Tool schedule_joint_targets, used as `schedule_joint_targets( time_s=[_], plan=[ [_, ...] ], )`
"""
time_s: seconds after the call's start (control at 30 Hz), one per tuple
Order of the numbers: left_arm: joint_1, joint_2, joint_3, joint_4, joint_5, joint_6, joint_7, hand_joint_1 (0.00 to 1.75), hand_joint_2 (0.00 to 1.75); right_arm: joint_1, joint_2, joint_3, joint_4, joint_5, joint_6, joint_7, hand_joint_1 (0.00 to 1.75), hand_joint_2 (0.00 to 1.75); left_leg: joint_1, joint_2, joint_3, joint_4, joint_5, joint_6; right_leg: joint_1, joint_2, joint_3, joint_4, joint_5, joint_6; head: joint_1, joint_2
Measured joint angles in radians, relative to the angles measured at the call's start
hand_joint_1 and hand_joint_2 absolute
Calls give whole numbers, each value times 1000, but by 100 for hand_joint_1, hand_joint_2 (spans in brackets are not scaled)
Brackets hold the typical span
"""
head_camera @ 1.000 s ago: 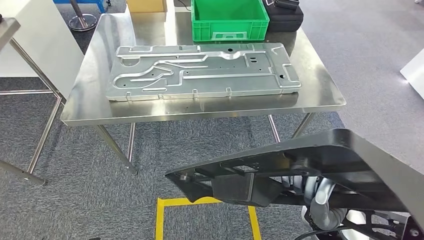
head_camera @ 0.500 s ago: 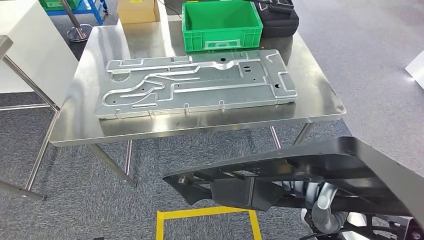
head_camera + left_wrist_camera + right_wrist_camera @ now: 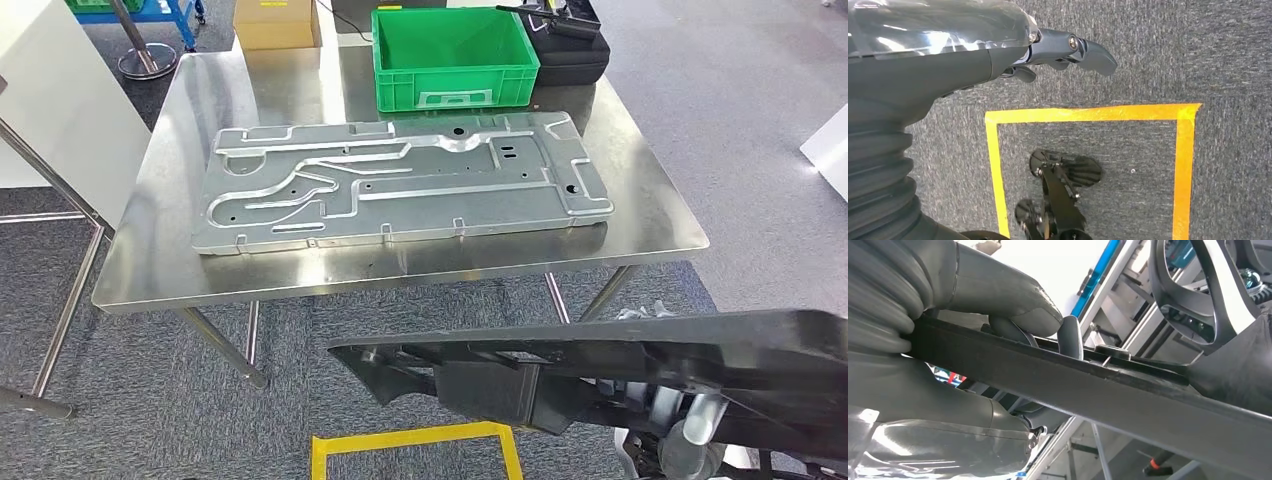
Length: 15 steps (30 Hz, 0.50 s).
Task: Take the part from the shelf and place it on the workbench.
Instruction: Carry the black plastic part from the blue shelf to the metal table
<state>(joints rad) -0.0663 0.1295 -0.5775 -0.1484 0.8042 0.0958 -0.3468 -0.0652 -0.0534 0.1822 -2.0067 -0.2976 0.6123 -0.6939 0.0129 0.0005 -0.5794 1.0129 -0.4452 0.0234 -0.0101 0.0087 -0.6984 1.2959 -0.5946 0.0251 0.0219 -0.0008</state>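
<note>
Carrying: black part (image 3: 640,365), flat, rigid, broad, likely unwieldy; you have the right robot hand (image 3: 948,340) clamped across its edge, short of the bench (image 3: 660,215). Left robot hand (image 3: 1058,50) hangs empty, fingers loosely extended. Support the free end.

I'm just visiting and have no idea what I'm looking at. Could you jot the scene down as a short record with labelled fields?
carried part: black part, long and flat, held roughly level short of the table
right hand: right hand grips the black part's edge
left hand: left hand holds nothing, hanging over the grey carpet
workbench: steel table ahead of the robot
on the workbench: large stamped metal plate, green bin behind it, cardboard box at the far edge
floor: yellow tape square
</note>
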Motion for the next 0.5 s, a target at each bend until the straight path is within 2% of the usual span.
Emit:
schedule_joint_targets(
  time_s=[0.03,0.07,0.1,0.13,0.17,0.23,0.3,0.37,0.4,0.47,0.5],
  plan=[
    [0,1,-2,0,0,0,0,0,175,4,4,-6,-1,0,2,0,169,175,-1,0,7,0,-6,0,-1,-1,-9,-6,25,-1,0,0],
    [0,1,-3,0,1,0,0,0,175,6,7,-12,-2,0,4,0,169,175,-2,1,16,0,-12,-1,-1,-3,2,-49,66,-5,0,0],
    [-1,1,-5,0,2,0,0,0,175,7,10,-17,-5,0,5,0,169,175,-3,1,25,0,-18,-2,1,-7,26,-116,114,-11,0,0],
    [-1,1,-6,0,2,0,0,0,175,7,13,-21,-7,0,6,0,169,175,-5,1,32,0,-25,-5,5,-12,51,-180,148,-18,0,0],
    [-2,1,-7,0,3,0,0,0,175,6,16,-24,-9,0,8,0,169,175,-7,2,37,0,-30,-10,10,-17,72,-231,166,-24,0,0],
    [-2,1,-8,0,6,0,0,0,175,4,21,-27,-11,-1,9,0,169,175,-9,6,41,-2,-37,-20,17,-19,85,-266,163,-33,-1,0],
    [-3,2,-8,0,8,1,1,0,175,3,23,-28,-12,-2,9,0,169,175,-9,10,46,-3,-43,-31,13,-13,92,-278,163,-39,-1,0],
    [-5,5,-8,0,9,2,1,0,175,0,25,-28,-12,-4,8,0,169,175,-9,9,29,42,-72,-39,5,-10,106,-292,162,-48,-3,0],
    [-5,6,-8,0,9,2,1,0,175,-2,26,-28,-11,-5,7,0,169,175,-7,7,3,96,-98,-42,4,-10,113,-296,161,-52,-5,0],
    [-5,8,-8,0,11,3,2,0,175,-5,26,-28,-9,-6,5,0,169,175,-4,6,-74,230,-147,-48,4,-9,121,-296,153,-57,-8,0],
    [-4,8,-8,0,11,3,2,0,175,-5,26,-28,-7,-6,3,0,169,175,-3,6,-102,272,-150,-50,5,-8,124,-296,149,-57,-8,0]
  ],
)
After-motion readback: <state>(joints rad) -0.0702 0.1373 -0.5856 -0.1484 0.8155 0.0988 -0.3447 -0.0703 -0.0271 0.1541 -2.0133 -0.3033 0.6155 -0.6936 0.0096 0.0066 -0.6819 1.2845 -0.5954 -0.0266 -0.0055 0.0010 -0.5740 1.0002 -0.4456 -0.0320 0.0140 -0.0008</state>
